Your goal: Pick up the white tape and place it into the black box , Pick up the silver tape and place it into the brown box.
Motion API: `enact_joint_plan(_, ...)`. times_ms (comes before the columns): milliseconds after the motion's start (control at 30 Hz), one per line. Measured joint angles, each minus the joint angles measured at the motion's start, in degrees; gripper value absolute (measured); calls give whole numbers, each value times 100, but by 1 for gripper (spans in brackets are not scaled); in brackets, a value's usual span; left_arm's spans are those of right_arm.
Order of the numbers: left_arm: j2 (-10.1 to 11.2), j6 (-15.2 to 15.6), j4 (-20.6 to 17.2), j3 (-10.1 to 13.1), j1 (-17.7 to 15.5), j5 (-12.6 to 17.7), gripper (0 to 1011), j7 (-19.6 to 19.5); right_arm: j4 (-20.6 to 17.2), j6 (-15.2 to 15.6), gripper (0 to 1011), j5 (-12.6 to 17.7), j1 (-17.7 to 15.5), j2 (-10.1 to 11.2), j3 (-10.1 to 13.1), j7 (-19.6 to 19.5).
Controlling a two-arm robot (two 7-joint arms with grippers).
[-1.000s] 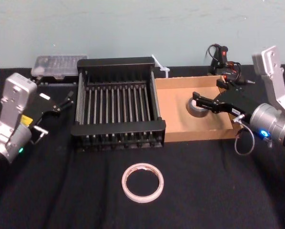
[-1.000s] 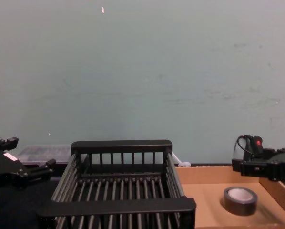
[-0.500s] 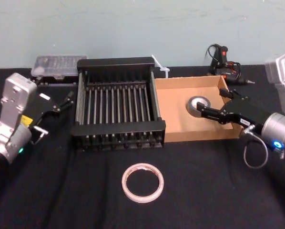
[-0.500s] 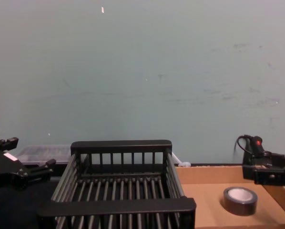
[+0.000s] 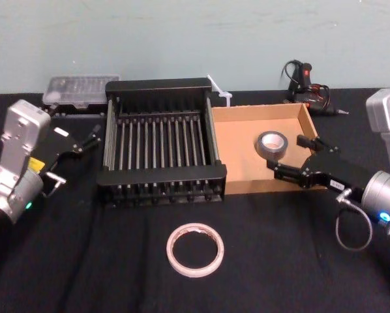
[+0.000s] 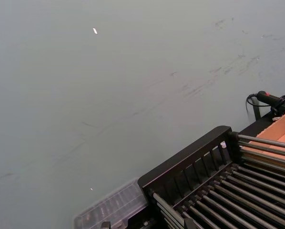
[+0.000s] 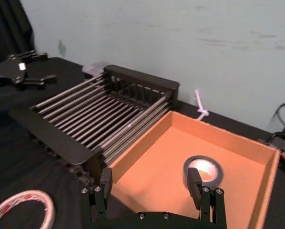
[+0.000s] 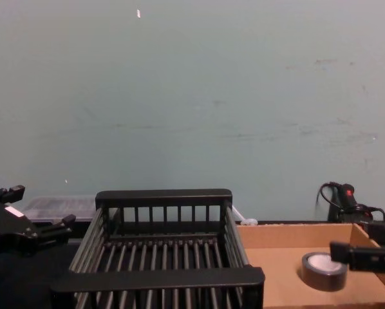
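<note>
Right end effector [image 5: 295,158] hovered spread at 4 o'clock of the silver tape [image 5: 272,143] lying in the brown box [image 5: 237,137], so the white tape [image 5: 195,249] on the tabletop looked due next.

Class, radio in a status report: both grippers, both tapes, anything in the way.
Right gripper open, at brown box's near right corner. Left gripper open, parked left of black box. Silver tape in brown box; white tape on table, unobstructed.
</note>
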Motion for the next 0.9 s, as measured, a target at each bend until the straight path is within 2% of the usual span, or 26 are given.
enact_joint_plan(433, 0, 0, 0, 0, 0, 0, 1001, 0, -448, -28, 1002, 152, -267, 312, -228, 92)
enact_joint_plan(633, 0, 0, 0, 0, 0, 0, 1001, 0, -749, -40, 1002, 235, -502, 523, -313, 114)
enact_joint_plan(900, 0, 0, 0, 0, 0, 0, 1001, 0, -922, -55, 1002, 308, -717, 679, -384, 106)
